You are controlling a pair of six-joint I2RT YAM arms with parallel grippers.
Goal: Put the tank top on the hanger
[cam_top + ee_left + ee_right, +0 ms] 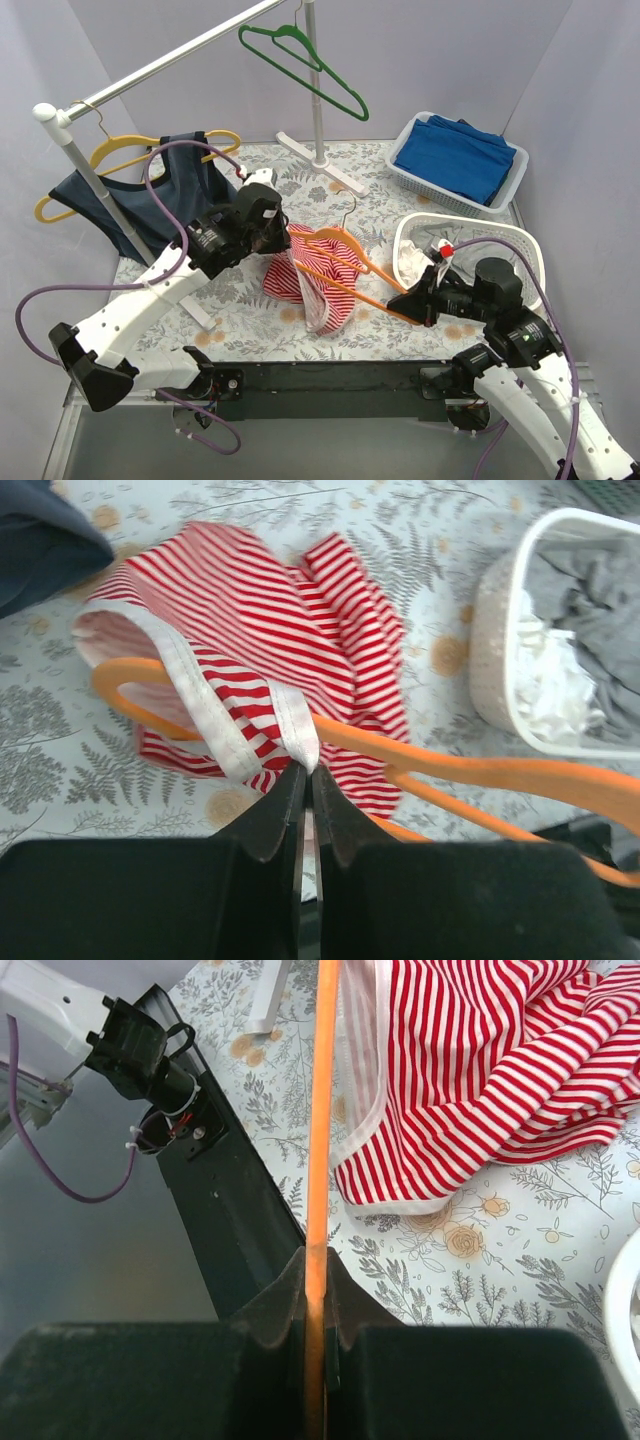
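Note:
The red-and-white striped tank top (318, 275) hangs bunched over the middle of the table, one strap looped round an arm of the orange hanger (372, 270). My left gripper (276, 232) is shut on the white-edged strap (296, 728) of the tank top (270, 610), right beside the hanger (480, 765) bar. My right gripper (404, 304) is shut on the hanger's lower right end; in the right wrist view the orange bar (320, 1110) runs straight up from between the jaws, with the tank top (480, 1070) draped to its right.
A white basket (520, 240) with grey and white cloth stands at the right, a tray of folded blue cloth (458, 160) behind it. A navy top on a yellow hanger (140, 190) hangs from the rail at left; a green hanger (300, 60) hangs above. The rack's stand (318, 160) is at the back.

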